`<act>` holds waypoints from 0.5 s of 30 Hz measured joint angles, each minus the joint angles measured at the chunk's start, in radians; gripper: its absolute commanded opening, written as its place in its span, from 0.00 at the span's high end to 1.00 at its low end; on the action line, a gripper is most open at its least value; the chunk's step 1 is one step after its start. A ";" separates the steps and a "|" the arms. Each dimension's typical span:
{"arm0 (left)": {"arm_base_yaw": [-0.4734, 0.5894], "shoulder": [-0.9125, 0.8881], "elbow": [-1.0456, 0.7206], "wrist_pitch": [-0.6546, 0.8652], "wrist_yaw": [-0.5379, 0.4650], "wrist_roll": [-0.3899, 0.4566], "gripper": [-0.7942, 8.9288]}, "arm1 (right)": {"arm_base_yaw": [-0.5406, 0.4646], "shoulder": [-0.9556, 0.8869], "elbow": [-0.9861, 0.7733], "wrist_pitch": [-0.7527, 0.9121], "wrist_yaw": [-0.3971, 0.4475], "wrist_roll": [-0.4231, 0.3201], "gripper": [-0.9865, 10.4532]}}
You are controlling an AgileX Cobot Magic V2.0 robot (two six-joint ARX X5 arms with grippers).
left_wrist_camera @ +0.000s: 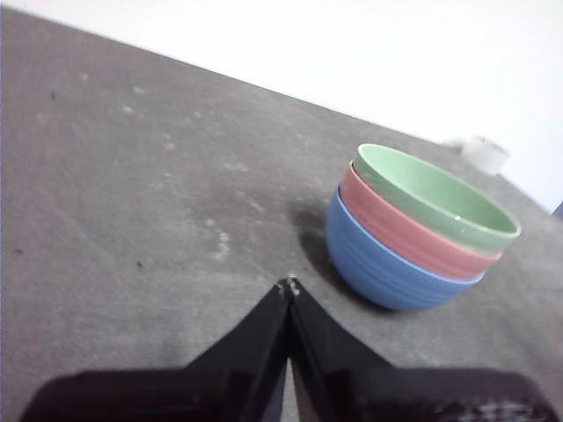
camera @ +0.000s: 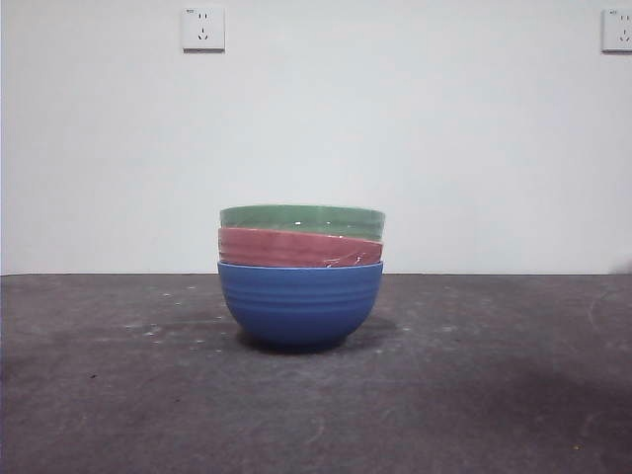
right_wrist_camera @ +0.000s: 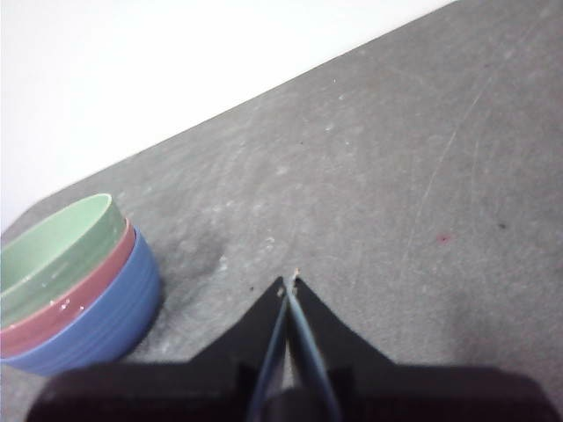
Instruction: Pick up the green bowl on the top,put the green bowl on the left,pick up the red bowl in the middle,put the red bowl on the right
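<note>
Three ribbed bowls stand nested in one stack at the middle of the table. The green bowl (camera: 302,219) is on top, the red bowl (camera: 296,248) sits under it, and a blue bowl (camera: 300,304) is at the bottom. The stack also shows in the left wrist view, with the green bowl (left_wrist_camera: 435,195) over the red bowl (left_wrist_camera: 405,234), and in the right wrist view, with the green bowl (right_wrist_camera: 62,246) over the red bowl (right_wrist_camera: 75,303). My left gripper (left_wrist_camera: 288,285) is shut and empty, apart from the stack. My right gripper (right_wrist_camera: 288,283) is shut and empty, also apart. Neither arm shows in the front view.
The dark grey table (camera: 118,395) stretches to both sides of the stack. A white wall with two sockets (camera: 202,29) stands behind. A small white object (left_wrist_camera: 485,153) lies at the table's far edge in the left wrist view.
</note>
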 measured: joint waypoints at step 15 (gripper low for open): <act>0.000 0.010 0.136 -0.087 0.002 -0.134 0.93 | 0.000 0.152 0.232 -0.158 -0.002 0.034 0.92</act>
